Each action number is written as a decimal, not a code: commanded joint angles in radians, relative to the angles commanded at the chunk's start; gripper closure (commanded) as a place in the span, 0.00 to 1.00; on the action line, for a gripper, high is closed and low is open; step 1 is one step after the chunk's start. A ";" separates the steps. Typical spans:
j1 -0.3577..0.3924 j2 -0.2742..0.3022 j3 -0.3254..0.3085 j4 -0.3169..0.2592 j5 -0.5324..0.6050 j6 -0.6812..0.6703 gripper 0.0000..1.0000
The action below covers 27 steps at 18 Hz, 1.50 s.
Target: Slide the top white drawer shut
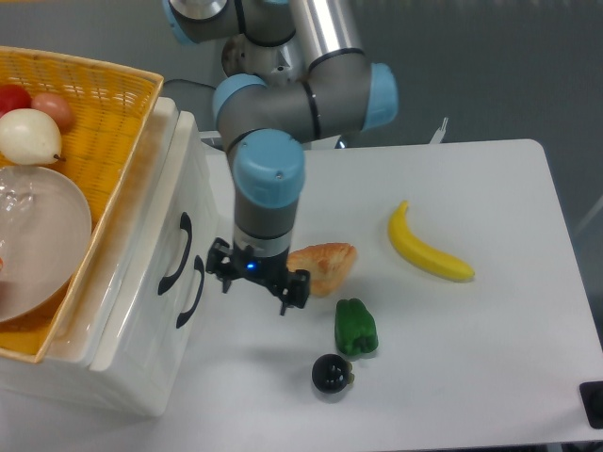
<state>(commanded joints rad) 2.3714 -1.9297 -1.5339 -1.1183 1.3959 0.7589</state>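
Hovering just right of the top white drawer (170, 247), the pincer (258, 284) is spread, gripping nothing.

We're looking at a robotics lab or test bench, not a home. A UR5e arm (311, 94) with grey links and blue joint caps is standing at a plain white table (509, 358) against a bare grey wall. Props are sitting around like test objects: a banana (429, 247), a green pepper (355, 327), a bread piece (325, 264), a dark round fruit (332, 373), probably plastic. A yellow wicker basket (104, 122) is resting on a white plastic cabinet (141, 330).
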 joint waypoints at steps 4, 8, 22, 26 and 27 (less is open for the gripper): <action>0.060 0.026 -0.009 -0.002 -0.003 0.080 0.00; 0.136 0.066 -0.015 -0.046 -0.002 0.193 0.00; 0.377 0.158 -0.061 -0.222 0.144 1.014 0.00; 0.364 0.175 -0.057 -0.222 0.173 1.040 0.00; 0.365 0.175 -0.055 -0.221 0.172 1.039 0.00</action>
<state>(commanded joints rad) 2.7366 -1.7549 -1.5892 -1.3392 1.5677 1.7978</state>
